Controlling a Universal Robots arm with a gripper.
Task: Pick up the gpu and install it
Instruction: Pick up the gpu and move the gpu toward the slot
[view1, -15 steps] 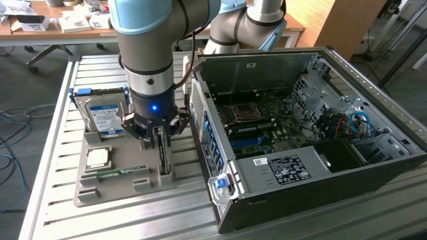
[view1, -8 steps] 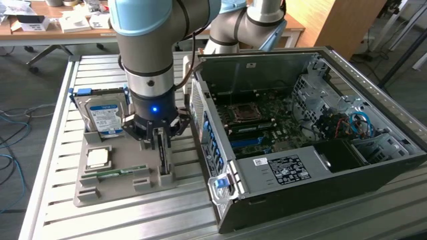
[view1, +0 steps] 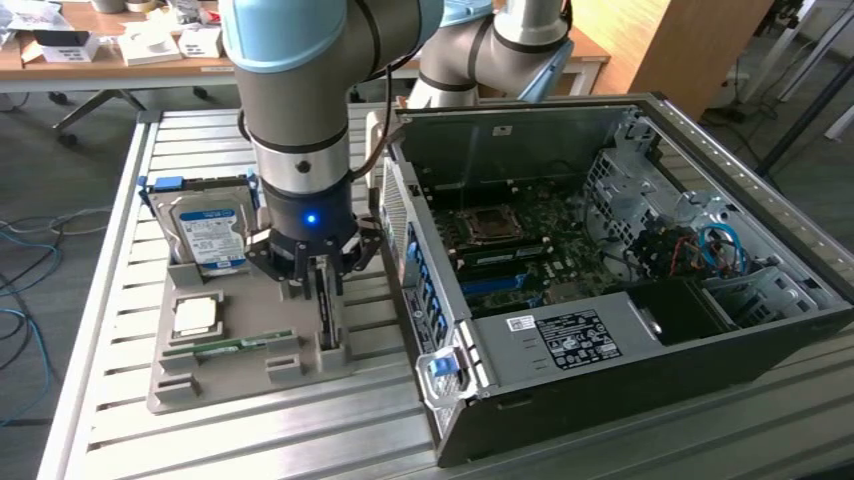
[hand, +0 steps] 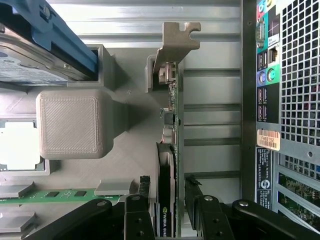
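In the exterior view the arm reaches straight down over a grey holder (view1: 240, 385) on the slatted table (view1: 120, 200), just beside the open computer case (view1: 561, 340). The gripper (view1: 320, 290) is low over the graphics card (view1: 327, 322), which stands on its edge in a slot at the side of the holder nearest the case. The card's long axis runs alongside the case wall. A hard drive (view1: 207, 235) stands at the far end of the holder, and a memory stick (view1: 244, 346) lies flat nearer the exterior view's left. In the wrist view the card (hand: 173, 100) shows edge-on as a thin line running away from the gripper (hand: 168, 179), with its metal bracket (hand: 177, 37) at the far end. The two fingers (hand: 145, 200) are apart and straddle the near end of the card, one on each face. A sliver of space seems to show on the case side, so I judge them not yet clamped. The card lies directly between the jaws and its faces are square to them. The hard drive (hand: 30, 55), the memory stick (hand: 50, 195) and the case (hand: 260, 75) lie off to either side.
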